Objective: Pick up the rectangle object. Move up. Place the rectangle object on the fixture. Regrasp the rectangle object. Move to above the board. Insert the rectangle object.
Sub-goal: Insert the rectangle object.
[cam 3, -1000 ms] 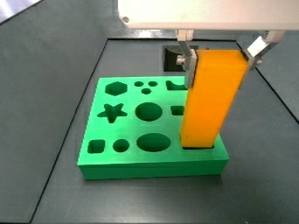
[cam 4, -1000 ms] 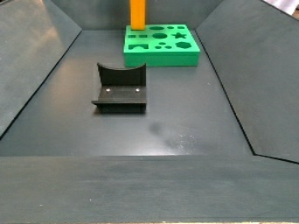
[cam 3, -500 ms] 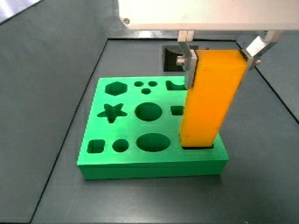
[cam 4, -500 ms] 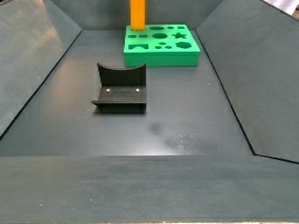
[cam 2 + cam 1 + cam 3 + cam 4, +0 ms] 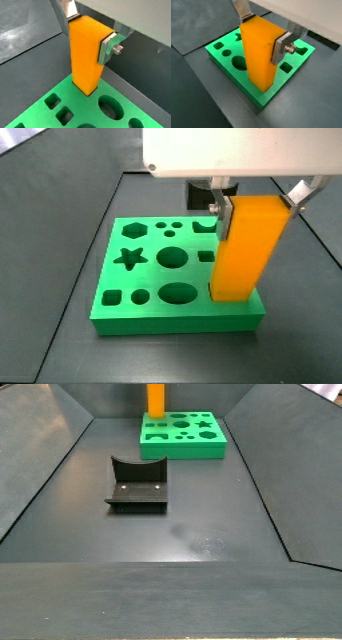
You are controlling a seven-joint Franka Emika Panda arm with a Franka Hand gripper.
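My gripper (image 5: 261, 196) is shut on the upper end of the orange-yellow rectangle object (image 5: 247, 248) and holds it upright. The object's lower end is at the top face of the green board (image 5: 134, 278), near one corner. It is in a hole. Both wrist views show the silver fingers (image 5: 281, 47) (image 5: 107, 47) clamping the object (image 5: 260, 55) (image 5: 87, 55) over the board (image 5: 281, 82) (image 5: 80, 107). In a side view the object (image 5: 155, 399) stands at the board's (image 5: 187, 450) far corner, and the gripper is out of that frame. The black fixture (image 5: 136, 484) stands empty, nearer than the board.
The board has star, hexagon, round, oval and square cut-outs (image 5: 173, 256). Sloping dark walls (image 5: 47, 474) bound the floor on both sides. A small dark item (image 5: 201, 196) stands behind the board.
The gripper has come down a little with the rectangle object, and shifted slightly sideways. The board has shifted slightly; the fixture has not moved.
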